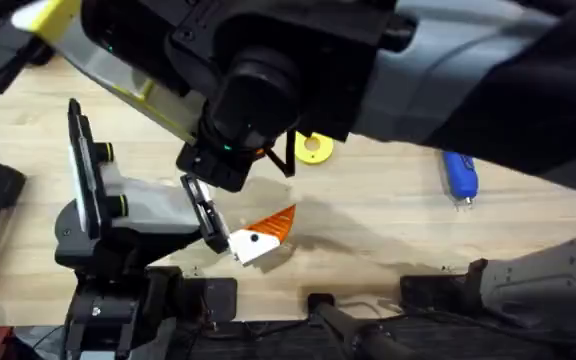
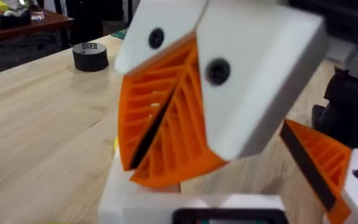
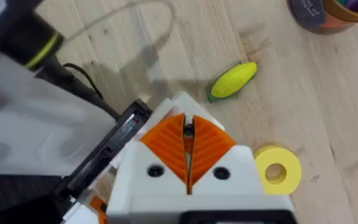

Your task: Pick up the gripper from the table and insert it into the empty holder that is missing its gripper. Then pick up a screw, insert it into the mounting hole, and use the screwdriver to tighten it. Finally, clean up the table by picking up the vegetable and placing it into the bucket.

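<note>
Right wrist shows the vegetable (image 3: pixel 232 81), yellow corn, green-ended.

Light wood table (image 1: pixel 388 225) — plank grain, pale finish. Lying on it: blue screwdriver (image 1: pixel 459 176) toward the right side, yellow ring-shaped disc (image 1: pixel 314 148) near the middle, yellow corn cob (image 3: pixel 232 81) with green end close to that disc, black tape roll (image 2: pixel 90 56) near an edge. Orange-yellow bucket (image 3: pixel 328 14) with dark label stands on the wood too — cropped at the frame's corner.
</note>
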